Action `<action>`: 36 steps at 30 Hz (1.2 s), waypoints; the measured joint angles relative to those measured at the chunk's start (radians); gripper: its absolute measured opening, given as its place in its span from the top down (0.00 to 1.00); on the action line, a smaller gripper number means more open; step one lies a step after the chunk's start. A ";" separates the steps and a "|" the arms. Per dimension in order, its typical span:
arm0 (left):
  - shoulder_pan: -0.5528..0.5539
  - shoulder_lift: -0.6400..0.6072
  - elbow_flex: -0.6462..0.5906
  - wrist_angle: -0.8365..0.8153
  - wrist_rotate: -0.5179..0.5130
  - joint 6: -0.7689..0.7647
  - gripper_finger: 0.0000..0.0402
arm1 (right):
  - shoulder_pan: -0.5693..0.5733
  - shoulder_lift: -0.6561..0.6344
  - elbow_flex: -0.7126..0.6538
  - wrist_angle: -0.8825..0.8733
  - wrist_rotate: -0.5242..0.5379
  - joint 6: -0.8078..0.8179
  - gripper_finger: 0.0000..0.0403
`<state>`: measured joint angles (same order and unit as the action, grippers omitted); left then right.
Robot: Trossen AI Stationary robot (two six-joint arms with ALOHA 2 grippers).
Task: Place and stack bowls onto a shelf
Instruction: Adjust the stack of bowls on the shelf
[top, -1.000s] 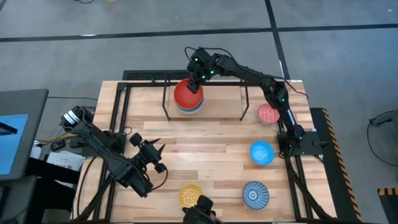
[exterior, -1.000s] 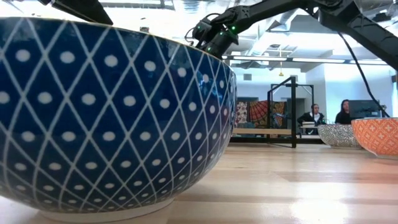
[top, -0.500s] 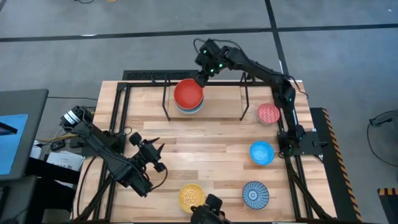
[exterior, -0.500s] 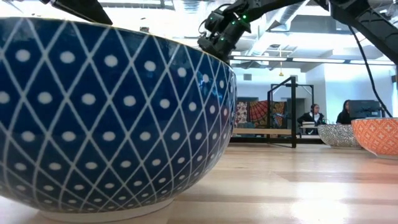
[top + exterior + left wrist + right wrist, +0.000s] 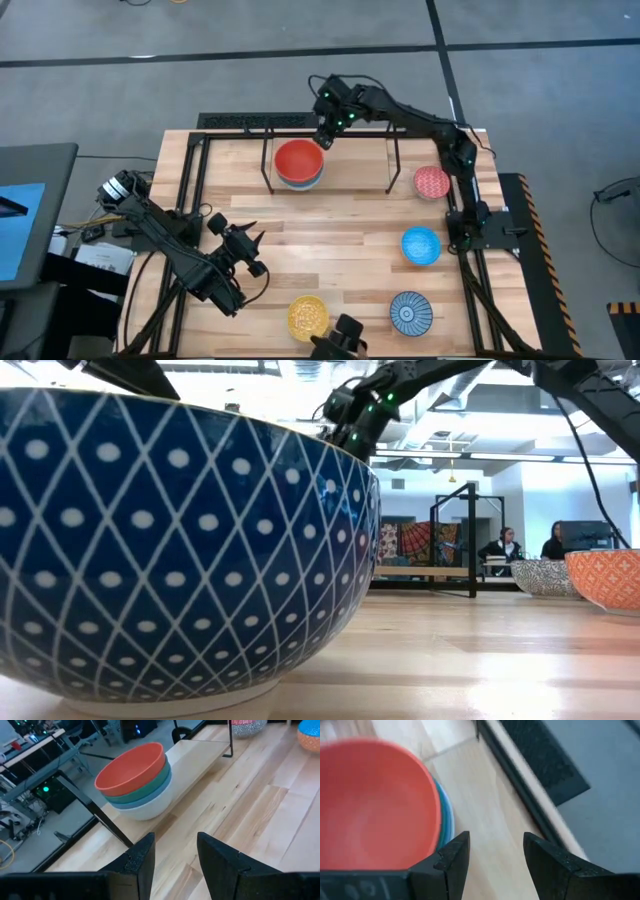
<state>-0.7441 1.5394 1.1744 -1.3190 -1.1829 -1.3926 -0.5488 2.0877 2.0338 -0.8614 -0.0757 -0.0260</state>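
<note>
A stack of bowls [image 5: 299,163] stands on the narrow wood shelf [image 5: 350,160]. The red bowl [image 5: 131,765] is on top, over a green, a blue and a white one. My right gripper [image 5: 324,137] is open and empty, above the shelf just beyond the stack's far right rim. In its wrist view the fingers [image 5: 492,856] stand beside the red bowl [image 5: 375,805] without touching it. My left gripper [image 5: 252,256] waits open and empty over the table's near left, pointing at the stack [image 5: 175,855].
Loose bowls rest on the tabletop. A red-pink patterned bowl [image 5: 432,183] is right of the shelf, a light blue bowl [image 5: 421,246] is nearer, and a blue-white patterned bowl [image 5: 411,312] and a yellow patterned bowl [image 5: 307,315] are near the front edge. Black wire uprights [image 5: 395,160] flank the shelf. People sit in the room behind [image 5: 505,545].
My right gripper has drawn away from the red bowl toward the table's right edge. The red bowl has settled lower and now sits level, nested on the stack. My left arm has kept still.
</note>
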 joint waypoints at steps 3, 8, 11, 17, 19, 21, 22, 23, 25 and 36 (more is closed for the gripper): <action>0.000 0.000 0.000 0.000 0.000 -0.001 0.67 | 0.007 -0.064 0.000 -0.020 0.008 -0.001 0.48; 0.000 0.000 0.000 0.000 0.000 -0.009 0.67 | 0.086 -0.149 -0.017 -0.101 0.006 0.023 0.48; 0.000 0.000 0.000 0.001 0.007 -0.010 0.67 | 0.184 -0.201 -0.128 -0.082 0.001 0.026 0.49; 0.000 0.000 0.000 0.013 0.032 -0.010 0.67 | 0.429 -0.293 -0.470 0.248 0.196 0.055 0.52; 0.000 0.000 0.000 0.018 0.030 -0.009 0.67 | 0.485 -0.294 -0.548 0.363 0.258 0.050 0.53; 0.000 0.000 0.000 0.027 0.025 -0.009 0.67 | 0.514 -0.284 -0.592 0.435 0.316 0.036 0.53; 0.000 0.000 0.000 0.033 0.025 -0.008 0.67 | 0.518 -0.277 -0.605 0.467 0.345 0.028 0.53; 0.000 0.000 0.000 0.038 0.024 -0.009 0.67 | 0.517 -0.268 -0.611 0.471 0.363 0.029 0.53; 0.000 0.000 0.000 0.049 0.023 -0.008 0.67 | 0.511 -0.239 -0.618 0.483 0.366 0.029 0.53; 0.000 0.000 0.000 0.075 0.024 -0.004 0.67 | 0.476 -0.100 -0.618 0.563 0.238 -0.043 0.53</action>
<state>-0.7442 1.5398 1.1744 -1.2438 -1.1591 -1.3968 -0.0732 1.9880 1.4162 -0.2980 0.1620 -0.0693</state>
